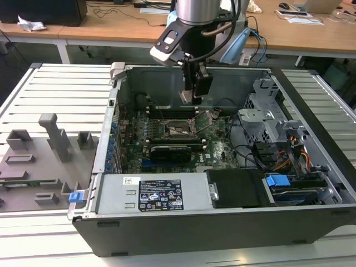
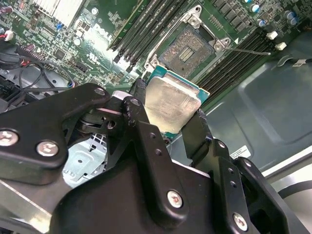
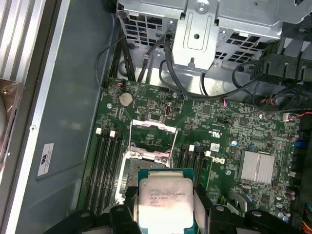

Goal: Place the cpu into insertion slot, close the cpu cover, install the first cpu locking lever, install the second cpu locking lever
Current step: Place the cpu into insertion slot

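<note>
Held in the gripper [image 1: 193, 97], pinched by two opposite edges between black fingers [image 2: 197, 129]: the cpu [image 2: 171, 100], in the air inside the open case and clear of the board. Just below the claw and slightly ahead of the fingertips, the insertion slot [image 2: 186, 51], pin field bare of any chip. Beyond the slot, further from the claw, the cpu cover [image 3: 153, 126], swung up and open, leaving the way down unblocked. Along both flanks of the socket, to either side of the claw, long black memory slots [image 3: 104, 165].

For a good placement, by judgement:
- Bring down level, never tilted, for the sake of the fine pins.
- Line up chip corners with socket corners before any contact.
- Lower straight, without sliding sideways.
- Let go gently, with no push.

Square, so without a true long axis. Lying flat, silvery printed face up toward the wrist. Edges seemingly near parallel to the socket's rim in the first wrist view. Corner mark too small to tell.
</note>
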`<control>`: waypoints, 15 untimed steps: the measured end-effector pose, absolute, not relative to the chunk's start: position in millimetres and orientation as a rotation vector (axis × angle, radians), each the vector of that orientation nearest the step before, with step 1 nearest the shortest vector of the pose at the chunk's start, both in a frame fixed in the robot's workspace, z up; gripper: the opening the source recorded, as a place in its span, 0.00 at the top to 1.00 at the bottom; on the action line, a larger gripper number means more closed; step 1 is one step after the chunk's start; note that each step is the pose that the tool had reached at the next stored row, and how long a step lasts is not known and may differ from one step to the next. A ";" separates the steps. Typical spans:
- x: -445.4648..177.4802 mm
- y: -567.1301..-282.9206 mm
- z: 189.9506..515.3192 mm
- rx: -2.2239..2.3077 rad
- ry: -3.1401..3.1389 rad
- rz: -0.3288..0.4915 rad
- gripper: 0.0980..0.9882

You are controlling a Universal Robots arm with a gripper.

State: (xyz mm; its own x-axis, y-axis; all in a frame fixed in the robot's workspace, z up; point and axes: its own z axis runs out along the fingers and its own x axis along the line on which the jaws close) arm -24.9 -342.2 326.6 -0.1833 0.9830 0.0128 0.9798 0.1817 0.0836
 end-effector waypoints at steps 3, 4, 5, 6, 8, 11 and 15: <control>-24.9 -342.2 325.0 1.979 2.381 0.112 0.50; -24.9 -342.2 324.3 1.979 2.381 0.112 0.50; -24.9 -342.2 323.9 1.979 2.381 0.112 0.50; -24.9 -342.2 323.4 1.979 2.381 0.112 0.50; -24.9 -342.2 322.0 1.979 2.381 0.112 0.50; -24.9 -342.2 320.3 1.979 2.381 0.112 0.50; -24.9 -342.1 317.6 1.979 2.381 0.112 0.50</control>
State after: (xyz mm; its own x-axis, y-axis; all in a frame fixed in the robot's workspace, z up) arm -24.9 -342.1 317.6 -0.1833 0.9830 0.0129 0.9798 0.1816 0.0835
